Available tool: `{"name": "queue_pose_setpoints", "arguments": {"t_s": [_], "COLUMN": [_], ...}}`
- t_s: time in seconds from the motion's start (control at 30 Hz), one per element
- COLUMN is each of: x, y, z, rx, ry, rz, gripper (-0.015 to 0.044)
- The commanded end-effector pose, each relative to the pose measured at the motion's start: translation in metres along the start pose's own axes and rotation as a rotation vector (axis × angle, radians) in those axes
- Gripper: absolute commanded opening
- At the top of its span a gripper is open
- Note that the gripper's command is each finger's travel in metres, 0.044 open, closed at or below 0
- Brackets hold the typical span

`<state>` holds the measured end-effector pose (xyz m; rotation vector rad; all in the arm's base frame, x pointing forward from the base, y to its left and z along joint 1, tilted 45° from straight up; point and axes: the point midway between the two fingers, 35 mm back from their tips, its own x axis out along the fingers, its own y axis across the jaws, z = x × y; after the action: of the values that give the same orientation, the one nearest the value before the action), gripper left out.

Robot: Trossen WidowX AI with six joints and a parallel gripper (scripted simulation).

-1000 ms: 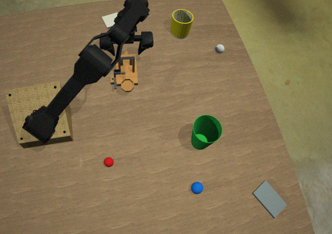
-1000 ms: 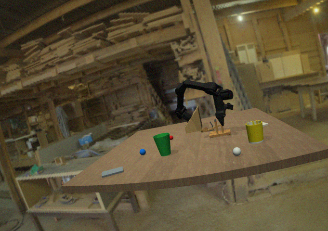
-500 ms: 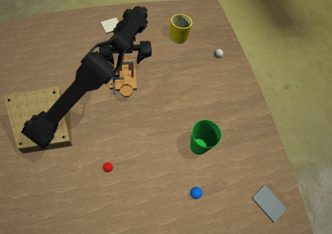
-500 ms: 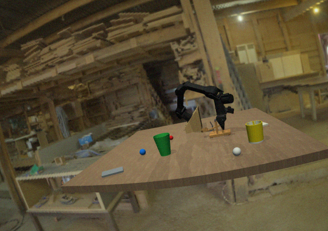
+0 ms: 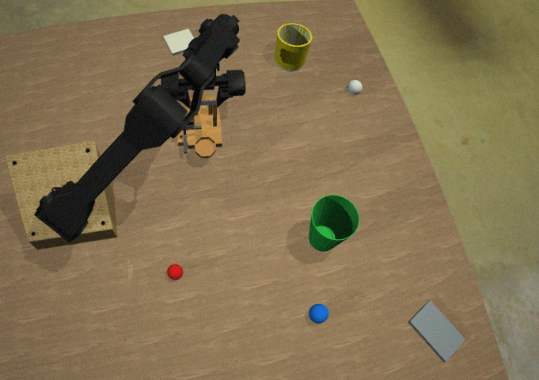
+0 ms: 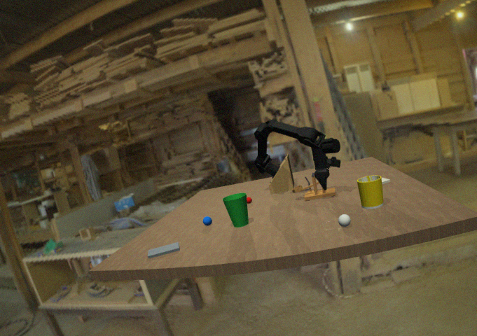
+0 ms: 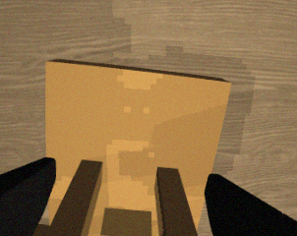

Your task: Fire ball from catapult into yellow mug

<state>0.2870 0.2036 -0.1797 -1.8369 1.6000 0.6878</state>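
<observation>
The orange wooden catapult (image 5: 216, 134) (image 6: 319, 194) (image 7: 89, 113) stands on the table beside the arm's mount. Its octagonal cup (image 5: 205, 146) is empty. My gripper (image 5: 203, 105) (image 6: 325, 187) (image 7: 132, 176) is partly open and low over the catapult's base, one finger near each side edge. Contact with the base cannot be made out. The yellow mug (image 5: 291, 55) (image 6: 370, 192) stands upright near the table edge. A white ball (image 5: 354, 86) (image 6: 344, 220), a red ball (image 5: 175, 271) (image 6: 249, 200) and a blue ball (image 5: 318, 313) (image 6: 206, 220) lie apart on the table.
A green cup (image 5: 324, 239) (image 6: 238, 211) stands upright between the blue ball and the white ball. A grey plate (image 5: 436, 331) (image 6: 163, 250) lies near a table corner. A pale tile (image 5: 178, 41) (image 6: 385, 180) lies behind the catapult. The arm's wooden mount (image 5: 55, 174) (image 6: 282, 180) is near the catapult.
</observation>
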Motion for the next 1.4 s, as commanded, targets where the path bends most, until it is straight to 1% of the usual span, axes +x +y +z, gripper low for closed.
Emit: {"name": "queue_pose_setpoints", "arguments": {"t_s": [0.0,0.07,0.27,0.3,0.4,0.43,0.67,1.37], "x": [0.000,0.000,0.000,-0.003,-0.039,-0.048,-0.050,-0.048], "y": [0.000,0.000,0.000,0.000,0.000,0.001,0.001,-0.010], "z": [0.000,0.000,0.000,0.000,0.001,0.001,0.001,-0.001], "rx": [0.001,0.001,0.001,0.001,-0.002,-0.002,0.019,0.721], "ry": [-0.001,-0.001,-0.001,-0.001,-0.003,-0.003,-0.003,0.001], "rz": [0.000,0.000,0.000,0.000,0.003,0.004,0.004,-0.001], "gripper": [0.0204,0.0151,0.0111,0.0085,0.0006,0.0000,0.0000,0.0000]}}
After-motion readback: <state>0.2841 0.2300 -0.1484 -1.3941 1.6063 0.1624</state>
